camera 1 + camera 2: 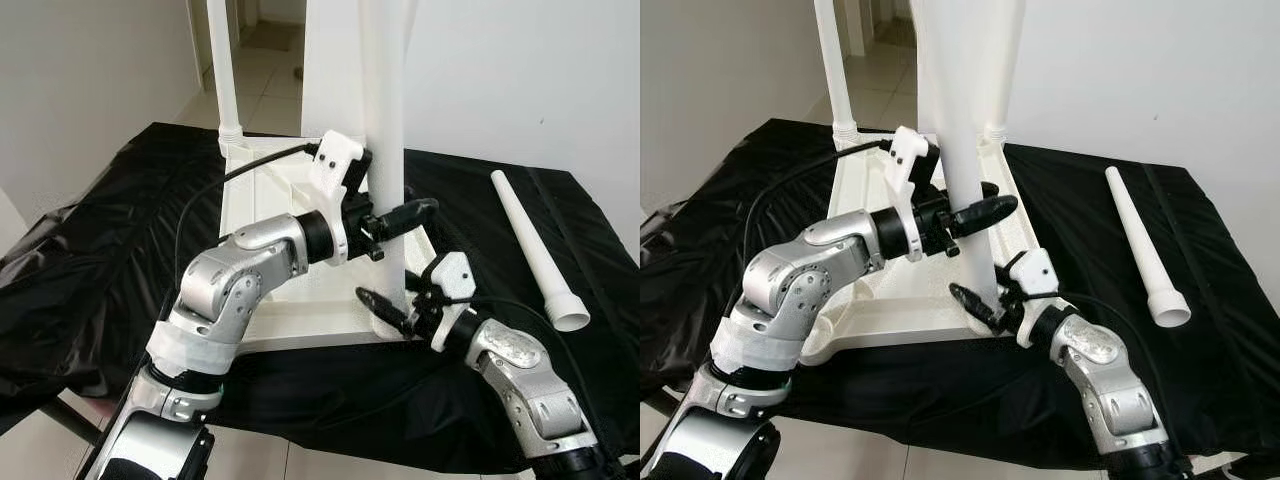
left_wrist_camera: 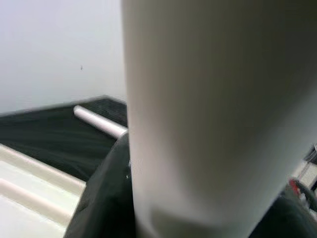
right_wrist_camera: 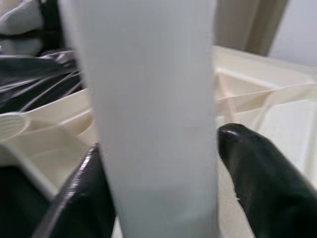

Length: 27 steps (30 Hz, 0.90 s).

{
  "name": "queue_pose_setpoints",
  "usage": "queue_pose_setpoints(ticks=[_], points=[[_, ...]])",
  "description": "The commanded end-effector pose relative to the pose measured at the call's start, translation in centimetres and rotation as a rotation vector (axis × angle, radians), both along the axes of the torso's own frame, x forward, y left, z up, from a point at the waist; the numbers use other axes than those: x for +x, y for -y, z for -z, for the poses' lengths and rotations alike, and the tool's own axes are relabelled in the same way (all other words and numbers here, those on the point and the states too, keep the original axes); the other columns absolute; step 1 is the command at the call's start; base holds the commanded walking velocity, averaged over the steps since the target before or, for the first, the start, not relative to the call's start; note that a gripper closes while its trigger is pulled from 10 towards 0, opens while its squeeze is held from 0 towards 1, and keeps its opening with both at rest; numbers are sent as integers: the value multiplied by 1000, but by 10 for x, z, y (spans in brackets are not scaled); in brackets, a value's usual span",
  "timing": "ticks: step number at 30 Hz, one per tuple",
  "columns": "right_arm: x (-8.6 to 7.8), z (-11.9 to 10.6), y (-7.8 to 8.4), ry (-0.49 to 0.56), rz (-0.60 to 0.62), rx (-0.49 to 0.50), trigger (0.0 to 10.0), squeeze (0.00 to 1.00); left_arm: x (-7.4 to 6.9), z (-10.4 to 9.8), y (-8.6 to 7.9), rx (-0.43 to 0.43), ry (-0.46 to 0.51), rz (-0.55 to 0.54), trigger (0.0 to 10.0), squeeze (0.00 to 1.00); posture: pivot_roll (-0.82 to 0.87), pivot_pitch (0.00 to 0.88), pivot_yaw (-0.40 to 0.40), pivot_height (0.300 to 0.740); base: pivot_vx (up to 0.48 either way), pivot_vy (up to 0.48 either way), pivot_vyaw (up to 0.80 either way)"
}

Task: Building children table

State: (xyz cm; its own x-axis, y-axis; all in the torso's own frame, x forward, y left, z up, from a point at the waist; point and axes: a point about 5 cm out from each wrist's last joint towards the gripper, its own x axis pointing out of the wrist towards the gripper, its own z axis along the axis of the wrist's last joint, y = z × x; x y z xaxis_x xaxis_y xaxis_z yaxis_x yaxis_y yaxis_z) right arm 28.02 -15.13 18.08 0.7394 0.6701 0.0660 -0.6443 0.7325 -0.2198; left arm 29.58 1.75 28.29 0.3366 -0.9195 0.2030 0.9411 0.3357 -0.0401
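Both grippers hold the same upright white table leg (image 1: 385, 150): my left gripper (image 1: 385, 222) clamps it partway up, my right gripper (image 1: 392, 312) pinches it low, just above its base, one black finger (image 3: 260, 183) on each side. That leg is held in the air over the near right part of the upturned white tabletop (image 1: 265, 190), which lies on a black cloth (image 1: 90, 250). Another leg (image 1: 224, 70) stands at the far left corner. A loose leg (image 1: 535, 250) lies on the cloth to my right, well apart.
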Motion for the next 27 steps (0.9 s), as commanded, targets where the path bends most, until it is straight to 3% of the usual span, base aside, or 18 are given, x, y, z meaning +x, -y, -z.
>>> queue_pose_setpoints(ticks=[1, 6, 7, 8, 9, 19, 20, 22, 24, 27], points=[[7, -8, 8, 38, 89, 19, 10000, 1000, -2, -1, 8, 11, -8, 41, 10000, 0, -9, 25, -15, 740, 0, 0, 0], [15, -12, 4, 72, 187, 34, 10000, 1000, 7, -9, 9, -10, 3, -70, 10000, 0, -9, 25, -16, 740, 0, 0, 0], [16, -13, 3, 75, 205, 39, 10000, 839, 8, -10, 10, -18, 4, -93, 10000, 0, -8, 25, -18, 740, 0, 0, 0], [16, -13, 3, 75, 205, 39, 10000, 839, 8, -10, 10, -18, 4, -93, 10000, 0, -8, 25, -18, 740, 0, 0, 0], [17, -14, 0, 84, 226, 41, 10000, 0, 10, -12, 11, -18, 14, -131, 10000, 0, -6, 25, -20, 740, 0, 0, 0], [26, -8, -28, 126, 333, 18, 10000, 0, 25, -24, 16, -53, 20, -332, 10000, 0, 6, 21, -32, 740, 0, 0, 0], [27, -7, -32, 132, 357, 12, 10000, 0, 30, -26, 14, -48, 38, -390, 10000, 0, 5, 21, -31, 740, 0, 0, 0], [27, -7, -32, 132, 357, 12, 10000, 0, 30, -26, 14, -48, 38, -390, 10000, 0, 5, 21, -31, 740, 0, 0, 0], [32, -5, -39, 144, 443, -3, 10000, 0, 39, -27, 12, -23, 73, -498, 10000, 0, 1, 16, -28, 740, 0, 0, 0], [35, -5, -43, 150, 479, -7, 10000, 0, 40, -29, 12, -23, 76, -520, 10000, 0, 2, 13, -27, 740, 0, 0, 0]])
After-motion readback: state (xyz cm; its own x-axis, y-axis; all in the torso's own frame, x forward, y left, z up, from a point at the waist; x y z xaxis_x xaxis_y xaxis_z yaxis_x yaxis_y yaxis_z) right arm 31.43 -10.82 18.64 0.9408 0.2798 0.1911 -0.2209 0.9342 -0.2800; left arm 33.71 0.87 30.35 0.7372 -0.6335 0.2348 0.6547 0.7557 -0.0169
